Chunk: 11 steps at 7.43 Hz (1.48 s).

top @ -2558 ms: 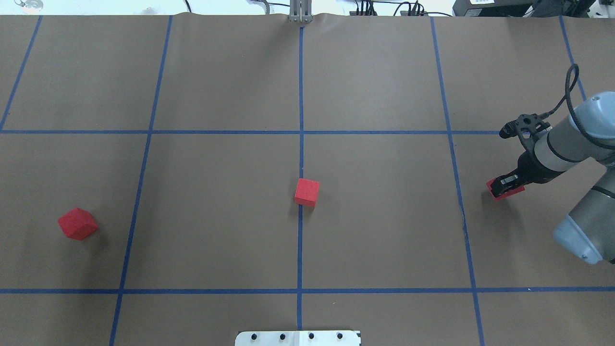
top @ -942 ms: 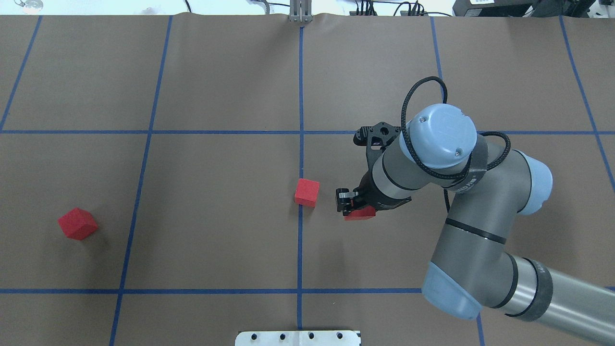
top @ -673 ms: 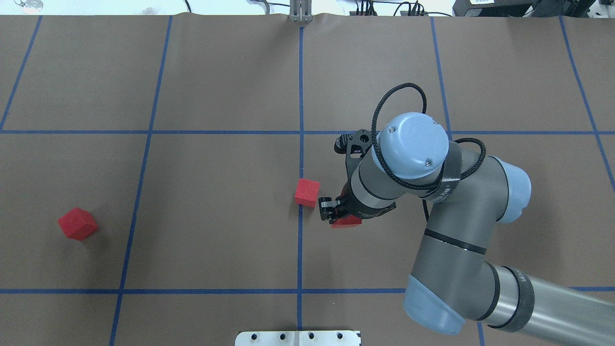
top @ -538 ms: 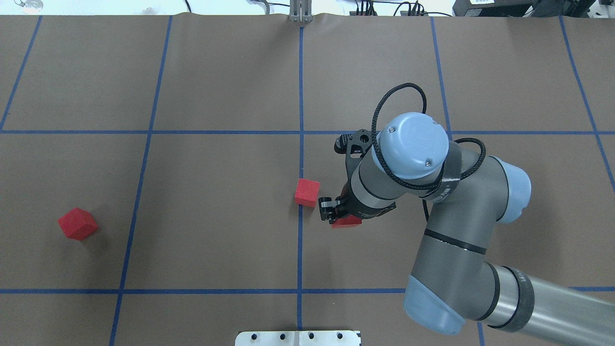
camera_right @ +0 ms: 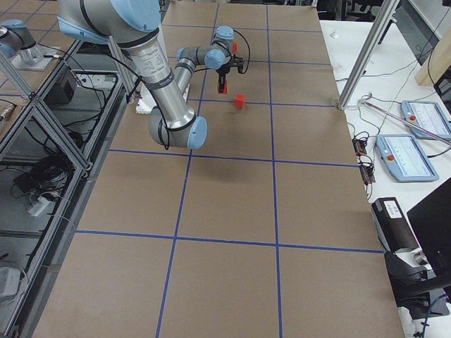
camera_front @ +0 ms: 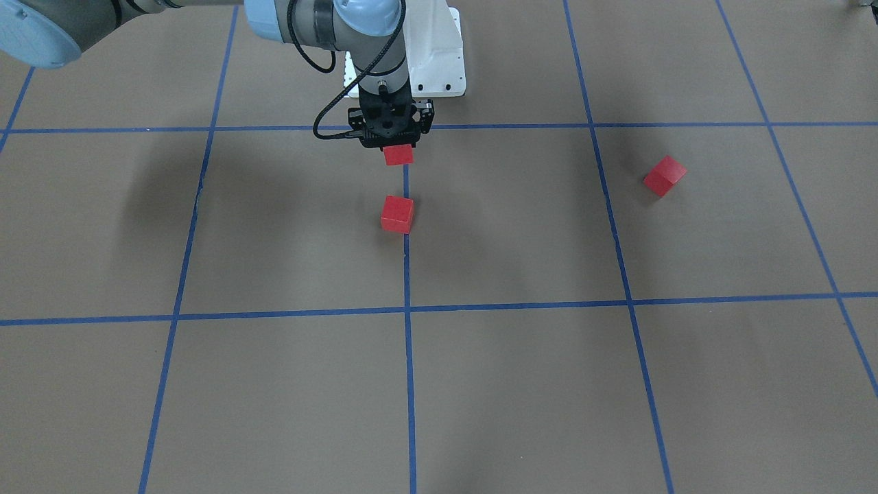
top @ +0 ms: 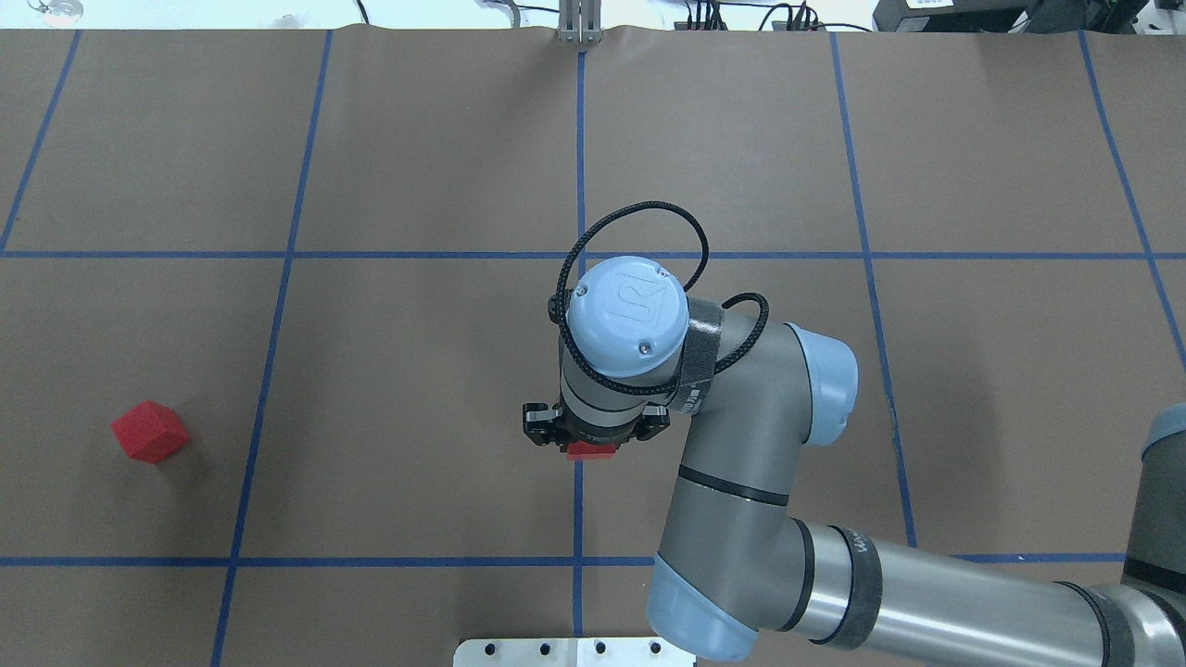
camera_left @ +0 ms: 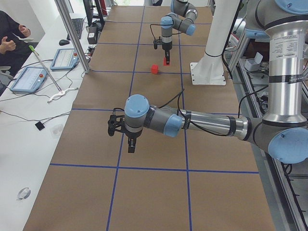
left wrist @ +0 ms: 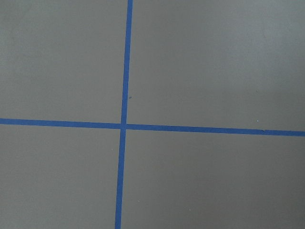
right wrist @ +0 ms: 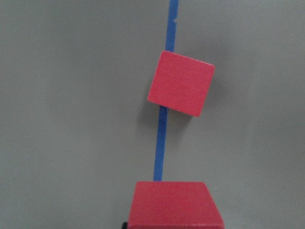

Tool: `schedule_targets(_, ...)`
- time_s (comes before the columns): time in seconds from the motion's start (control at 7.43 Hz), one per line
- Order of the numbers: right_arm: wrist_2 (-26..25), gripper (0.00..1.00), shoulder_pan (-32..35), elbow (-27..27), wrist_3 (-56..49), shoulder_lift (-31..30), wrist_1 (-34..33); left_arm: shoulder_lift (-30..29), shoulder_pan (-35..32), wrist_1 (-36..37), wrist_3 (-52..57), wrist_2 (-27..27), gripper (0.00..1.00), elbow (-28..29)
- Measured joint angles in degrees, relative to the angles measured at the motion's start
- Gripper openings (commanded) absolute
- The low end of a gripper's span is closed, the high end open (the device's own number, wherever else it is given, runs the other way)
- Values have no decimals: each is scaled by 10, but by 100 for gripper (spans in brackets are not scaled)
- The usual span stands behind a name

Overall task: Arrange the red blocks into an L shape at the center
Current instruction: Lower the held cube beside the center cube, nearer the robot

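right gripper [top: 593, 441] clamps matte red cube [top: 591, 452] | overhead: shifted from 4 to 6 o'clock of centre cube [camera_front: 397, 214] | left gripper [camera_left: 132, 145]: cannot tell

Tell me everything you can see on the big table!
Brown paper: one sheet, brown, covering the table.
Blue tape lines: blue, a grid across the paper.
Centre red block: one, red, on the middle line.
Held red block: one, red, over the same line, on the robot's side of the centre one and apart from it.
Far red block: one, red, alone on the robot's left.
Base plate: one, white, at the robot's edge.
Tablets: two, pale blue screens, on the white side bench.
Person's hands: beside that bench.
Right fingers: black, shut on the held block.
Left fingers: black, over bare paper; open or shut unclear.
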Motion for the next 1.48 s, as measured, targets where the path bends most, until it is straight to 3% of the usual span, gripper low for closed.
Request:
schedule_targets(0.54, -5, 0, 0, -64, -2, 29, 2, 0, 0, 0, -1, 0, 100, -1)
schedule_targets(0.94, -6, 0, 4, -106, -3, 28, 56, 1, 0, 0, -1, 0, 100, -2)
schedule_targets(1.48, -9, 0, 17, -121, -9, 27, 68, 1, 0, 0, -1, 0, 100, -3)
